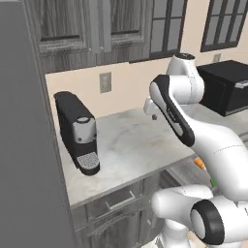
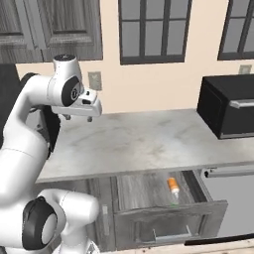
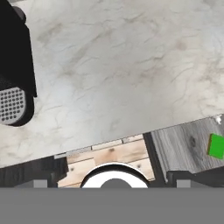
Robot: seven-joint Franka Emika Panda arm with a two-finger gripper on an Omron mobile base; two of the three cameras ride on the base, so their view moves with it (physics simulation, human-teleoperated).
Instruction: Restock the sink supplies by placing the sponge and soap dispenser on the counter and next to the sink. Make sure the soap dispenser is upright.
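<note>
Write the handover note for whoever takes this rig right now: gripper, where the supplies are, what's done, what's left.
Gripper: open, empty, raised above the counter, near the coffee machine.
Soap dispenser: lying on its side in the open drawer below the counter edge, not upright.
Sponge: also in that drawer, flat on its floor.
Microwave stands at the counter's right end.
Done: drawer is open; neither item is on the counter.
Left: lift the sponge and the dispenser out, set both on the counter beside the sink, dispenser standing upright.
</note>
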